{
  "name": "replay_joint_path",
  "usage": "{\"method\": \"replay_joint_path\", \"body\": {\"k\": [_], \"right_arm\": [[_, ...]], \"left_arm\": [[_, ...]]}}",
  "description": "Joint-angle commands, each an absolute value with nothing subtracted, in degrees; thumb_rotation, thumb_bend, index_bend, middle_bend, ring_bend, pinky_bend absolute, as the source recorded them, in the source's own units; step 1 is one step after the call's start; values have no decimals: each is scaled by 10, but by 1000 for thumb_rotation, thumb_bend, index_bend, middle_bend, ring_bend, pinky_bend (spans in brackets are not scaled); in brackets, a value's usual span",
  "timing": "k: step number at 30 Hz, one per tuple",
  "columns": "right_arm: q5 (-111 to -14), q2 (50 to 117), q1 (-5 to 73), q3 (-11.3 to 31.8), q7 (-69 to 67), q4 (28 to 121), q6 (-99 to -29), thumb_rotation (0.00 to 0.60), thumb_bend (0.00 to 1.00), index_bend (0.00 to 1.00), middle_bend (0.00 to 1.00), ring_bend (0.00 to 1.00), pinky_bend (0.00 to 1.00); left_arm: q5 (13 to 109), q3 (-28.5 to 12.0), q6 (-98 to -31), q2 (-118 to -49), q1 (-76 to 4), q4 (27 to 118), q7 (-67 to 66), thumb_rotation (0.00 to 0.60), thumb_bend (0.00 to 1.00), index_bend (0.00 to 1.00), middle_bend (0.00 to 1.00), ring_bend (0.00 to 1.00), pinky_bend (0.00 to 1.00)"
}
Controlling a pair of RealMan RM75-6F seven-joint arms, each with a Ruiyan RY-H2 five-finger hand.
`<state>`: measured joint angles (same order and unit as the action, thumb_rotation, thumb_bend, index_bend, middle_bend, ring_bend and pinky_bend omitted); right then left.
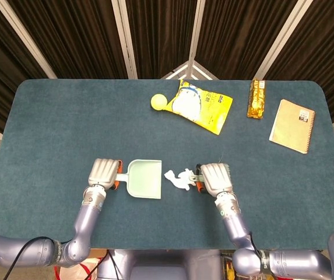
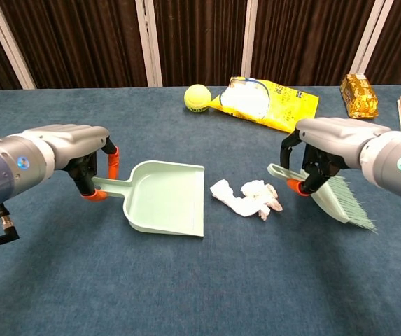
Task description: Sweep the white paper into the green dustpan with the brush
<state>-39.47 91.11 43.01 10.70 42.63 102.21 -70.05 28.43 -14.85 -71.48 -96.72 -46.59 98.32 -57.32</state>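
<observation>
A crumpled white paper (image 2: 248, 198) (image 1: 178, 178) lies on the blue table between my two hands. Just left of it sits the green dustpan (image 2: 166, 199) (image 1: 144, 179), its open mouth facing the paper and a small gap between them. My left hand (image 2: 71, 154) (image 1: 104, 172) grips the dustpan's handle. My right hand (image 2: 326, 143) (image 1: 214, 177) holds the pale green brush (image 2: 336, 200) by its handle, just right of the paper, bristles slanting down to the right.
A yellow ball (image 2: 197, 97) and a yellow snack bag (image 2: 266, 99) lie at the back centre. A gold packet (image 2: 358, 94) and a tan notebook (image 1: 292, 126) sit at the back right. The table's near edge (image 1: 167, 245) runs well below my hands.
</observation>
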Motion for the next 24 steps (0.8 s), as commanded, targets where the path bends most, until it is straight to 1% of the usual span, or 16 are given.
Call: {"method": "replay_joint_path", "body": {"k": [1,6,12,24], "right_arm": [[-389,911,434,110,431,1021,-700,600,490,810,946,968,912],[-386,911,440,112,438,1028,-699,600,491,810,946,968,911],[-387,919,448,119,446,1042,-707,600,492,811,946,968,911],[-339,927,470,132,483,1104,-731,600,495,814,946,968,912]], "left_arm": [[240,-170,-721,-981,-486,986,-589,600,618,752,1000,993,1000],[217,-177,-722,-997,-499,979,-585,600,619,752,1000,994,1000],[217,-174,-724,-1007,-509,976,-577,600,622,752,1000,993,1000],[212,-168,-738,-1020,-524,972,-576,600,622,753,1000,994,1000]]}}
